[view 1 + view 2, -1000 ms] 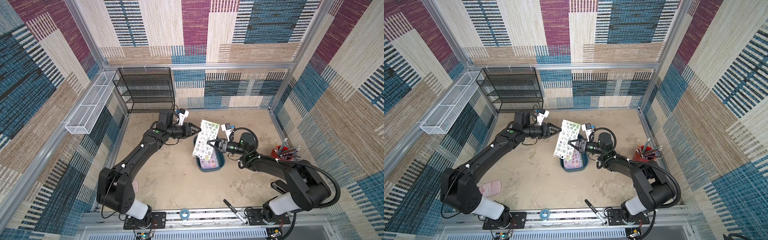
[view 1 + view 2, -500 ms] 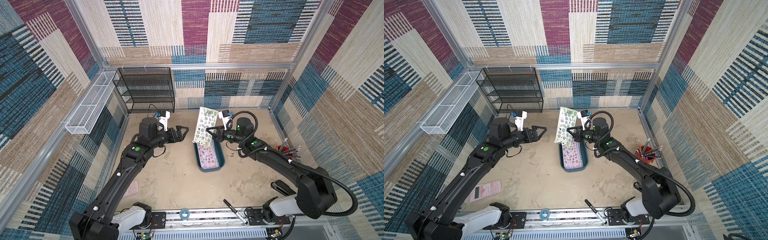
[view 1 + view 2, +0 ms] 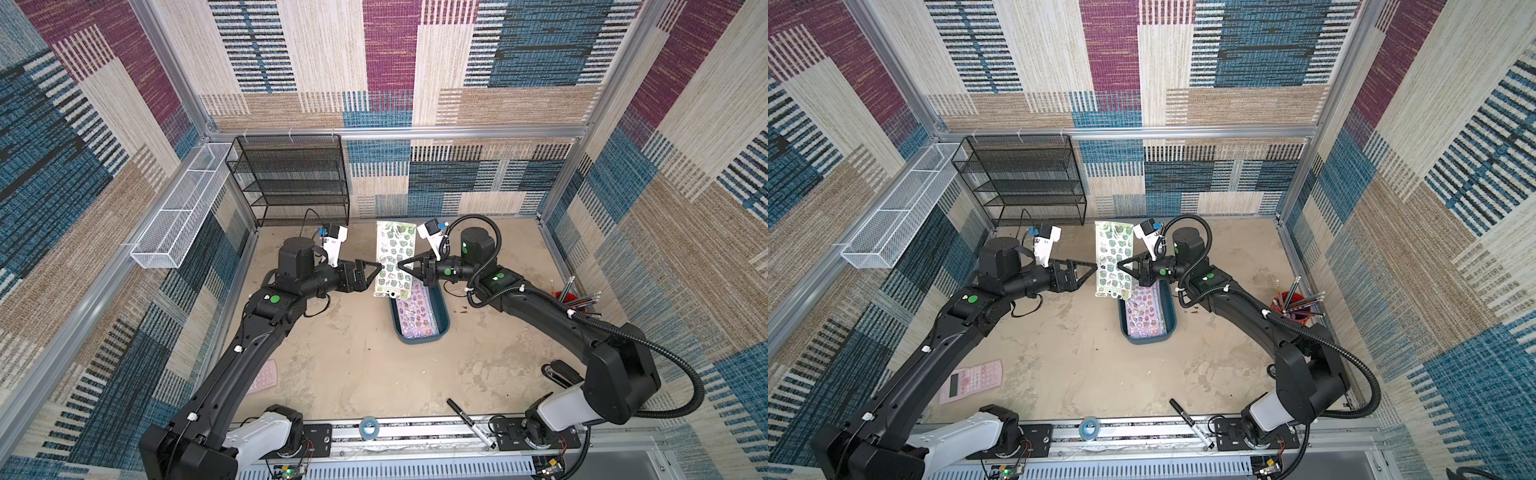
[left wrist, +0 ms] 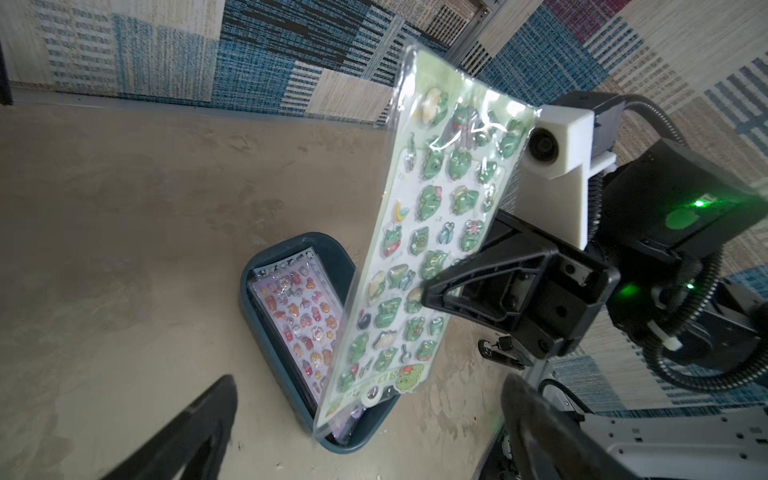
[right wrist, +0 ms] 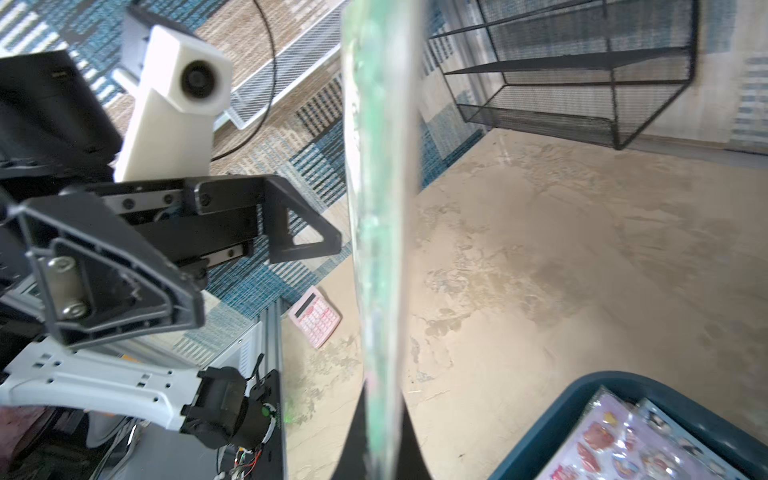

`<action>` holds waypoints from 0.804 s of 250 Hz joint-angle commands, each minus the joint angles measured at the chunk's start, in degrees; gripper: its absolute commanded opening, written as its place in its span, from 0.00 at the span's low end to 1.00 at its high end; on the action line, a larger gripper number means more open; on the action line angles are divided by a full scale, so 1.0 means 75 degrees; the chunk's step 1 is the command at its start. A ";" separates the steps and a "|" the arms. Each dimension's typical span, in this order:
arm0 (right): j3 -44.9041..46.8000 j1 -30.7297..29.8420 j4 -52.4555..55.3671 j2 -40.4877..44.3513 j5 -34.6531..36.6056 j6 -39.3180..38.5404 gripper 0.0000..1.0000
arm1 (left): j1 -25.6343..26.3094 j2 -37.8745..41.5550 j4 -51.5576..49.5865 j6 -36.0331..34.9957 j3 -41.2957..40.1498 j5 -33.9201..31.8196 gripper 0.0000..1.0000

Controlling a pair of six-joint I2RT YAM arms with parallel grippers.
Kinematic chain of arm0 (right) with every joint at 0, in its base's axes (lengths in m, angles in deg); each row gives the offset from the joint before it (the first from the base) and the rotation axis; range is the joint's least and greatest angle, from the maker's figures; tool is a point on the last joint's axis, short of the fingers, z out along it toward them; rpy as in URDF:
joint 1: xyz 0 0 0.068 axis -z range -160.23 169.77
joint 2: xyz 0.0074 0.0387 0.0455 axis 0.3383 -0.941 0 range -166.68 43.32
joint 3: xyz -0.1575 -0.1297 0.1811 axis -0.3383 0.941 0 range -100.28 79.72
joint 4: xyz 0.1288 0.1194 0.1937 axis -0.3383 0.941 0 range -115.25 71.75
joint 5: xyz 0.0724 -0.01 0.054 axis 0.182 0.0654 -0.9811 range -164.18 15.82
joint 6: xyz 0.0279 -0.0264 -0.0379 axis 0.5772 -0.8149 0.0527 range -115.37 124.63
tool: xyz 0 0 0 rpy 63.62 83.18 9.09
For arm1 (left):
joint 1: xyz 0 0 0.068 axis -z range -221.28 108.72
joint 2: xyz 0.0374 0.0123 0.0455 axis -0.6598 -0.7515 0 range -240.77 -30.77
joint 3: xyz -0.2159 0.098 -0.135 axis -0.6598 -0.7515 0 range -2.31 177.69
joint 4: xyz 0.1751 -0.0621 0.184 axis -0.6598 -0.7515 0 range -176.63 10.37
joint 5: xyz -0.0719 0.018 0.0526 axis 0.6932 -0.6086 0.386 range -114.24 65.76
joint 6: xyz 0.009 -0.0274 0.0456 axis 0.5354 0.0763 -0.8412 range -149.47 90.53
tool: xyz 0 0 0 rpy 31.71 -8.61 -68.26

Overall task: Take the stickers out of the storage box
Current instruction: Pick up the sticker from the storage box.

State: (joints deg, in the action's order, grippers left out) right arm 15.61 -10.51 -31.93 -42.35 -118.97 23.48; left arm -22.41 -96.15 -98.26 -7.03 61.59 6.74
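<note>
A green sheet of stickers (image 3: 395, 257) (image 3: 1113, 257) (image 4: 436, 232) stands upright above the far end of the storage box; the right wrist view shows it edge-on (image 5: 380, 208). My right gripper (image 3: 399, 266) (image 3: 1119, 264) (image 5: 380, 436) is shut on its right edge. My left gripper (image 3: 377, 269) (image 3: 1094, 268) (image 4: 365, 436) (image 5: 266, 278) is open wide, its tips just at the sheet's left edge, holding nothing. The teal storage box (image 3: 442, 311) (image 3: 1169, 311) (image 4: 253, 299) (image 5: 582, 407) lies on the floor with more stickers (image 3: 413, 311) (image 3: 1144, 311) (image 4: 303, 316) (image 5: 623, 440) stacked inside.
A black mesh rack (image 3: 291, 178) stands at the back left, and a white wire basket (image 3: 174, 220) hangs on the left wall. A pink calculator (image 3: 971, 380) lies front left. A red pencil cup (image 3: 575, 297) is at the right. A marker (image 3: 469, 424) and a tape roll (image 3: 368, 426) lie by the front rail.
My right gripper has lifted the green sheet up and back from the box. My left gripper opened wide, drew away to the left, then came back to the sheet's left edge.
</note>
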 commanded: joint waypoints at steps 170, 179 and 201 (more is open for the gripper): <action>0.0444 -0.0076 -0.0997 -0.0110 -0.0664 0.0615 0.48 | -0.0010 -0.1431 0.0739 0.0442 0.0888 0.2219 0.00; 0.0424 -0.0075 -0.0986 -0.0131 -0.0526 0.0615 0.53 | -0.0016 -0.1430 0.0596 0.0370 0.0924 0.2136 0.00; 0.0394 -0.0069 -0.0903 -0.0093 -0.0030 0.0597 0.59 | -0.0032 -0.1497 0.0048 0.0103 0.1090 0.1690 0.00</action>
State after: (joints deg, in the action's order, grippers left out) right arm 18.82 -11.08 -37.55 -43.18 -124.29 28.16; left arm -22.52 -107.26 -93.57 -3.32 68.24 22.41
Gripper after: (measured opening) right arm 0.557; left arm 0.062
